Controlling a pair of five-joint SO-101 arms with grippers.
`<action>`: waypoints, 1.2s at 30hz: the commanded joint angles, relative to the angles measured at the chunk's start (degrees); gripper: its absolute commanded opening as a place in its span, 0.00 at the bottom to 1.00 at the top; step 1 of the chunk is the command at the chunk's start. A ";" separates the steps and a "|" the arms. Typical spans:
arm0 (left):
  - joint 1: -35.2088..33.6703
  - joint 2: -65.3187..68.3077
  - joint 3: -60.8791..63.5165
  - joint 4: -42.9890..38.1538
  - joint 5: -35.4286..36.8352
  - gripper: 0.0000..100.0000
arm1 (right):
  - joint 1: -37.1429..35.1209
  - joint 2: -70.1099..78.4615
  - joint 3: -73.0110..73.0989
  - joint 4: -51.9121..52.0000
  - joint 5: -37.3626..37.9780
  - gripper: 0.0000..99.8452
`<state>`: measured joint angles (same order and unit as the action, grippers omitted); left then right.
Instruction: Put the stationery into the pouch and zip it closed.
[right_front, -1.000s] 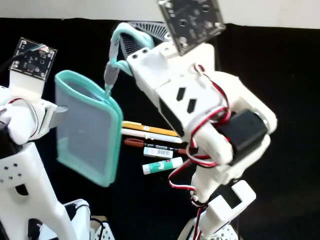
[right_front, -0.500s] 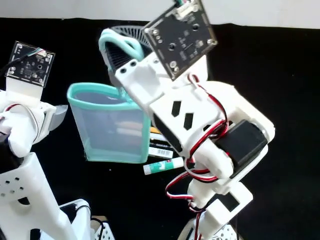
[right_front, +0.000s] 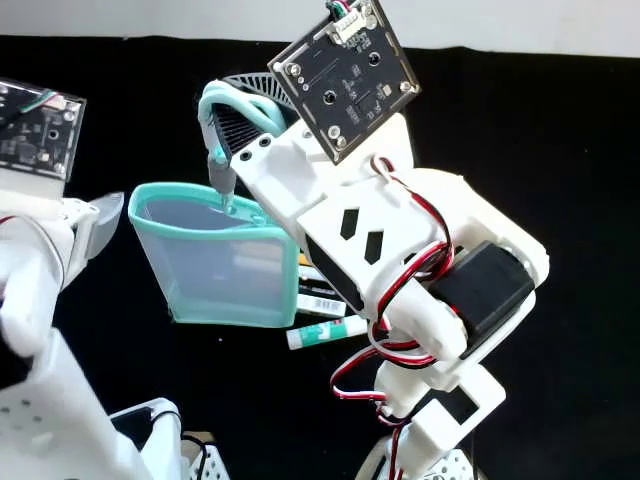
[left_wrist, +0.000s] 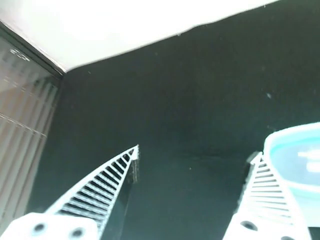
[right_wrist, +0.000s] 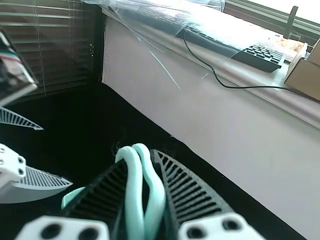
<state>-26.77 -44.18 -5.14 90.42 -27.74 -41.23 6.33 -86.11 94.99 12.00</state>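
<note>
Black tabletop (right_front: 560, 150) | right gripper (right_wrist: 142, 165) clamped on teal strap (right_wrist: 143, 187), translucent pouch (right_front: 215, 265) dangling mouth-up, pens (right_front: 325, 332) beside it | left gripper (left_wrist: 197, 152) spread wide near pouch rim

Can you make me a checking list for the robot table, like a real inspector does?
Surface: black table, dark all over.
Job's things: teal pouch hangs by its strap with its top open; pens and a green-capped stick lie on the table, partly behind the pouch.
Clutter: nothing seen.
Grippers: right gripper is shut on the strap; left gripper is open, close beside the pouch's rim, touching or not I cannot tell.
Cables: red, white and black wires loop along the right arm.
Surroundings: keyboard and a box on a ledge, blinds beyond the table.
</note>
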 joint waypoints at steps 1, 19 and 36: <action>1.01 -0.92 -5.76 2.11 0.53 0.34 | -0.66 -0.22 -0.92 0.22 0.53 0.01; 8.40 -0.48 1.71 -2.46 3.69 0.34 | -0.48 -0.22 -0.92 0.31 0.53 0.01; 8.40 -1.01 11.74 -3.34 3.43 0.32 | -0.48 -0.22 -0.92 0.31 0.53 0.01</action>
<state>-19.38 -44.53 6.29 87.69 -24.40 -41.23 6.33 -86.11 94.99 12.00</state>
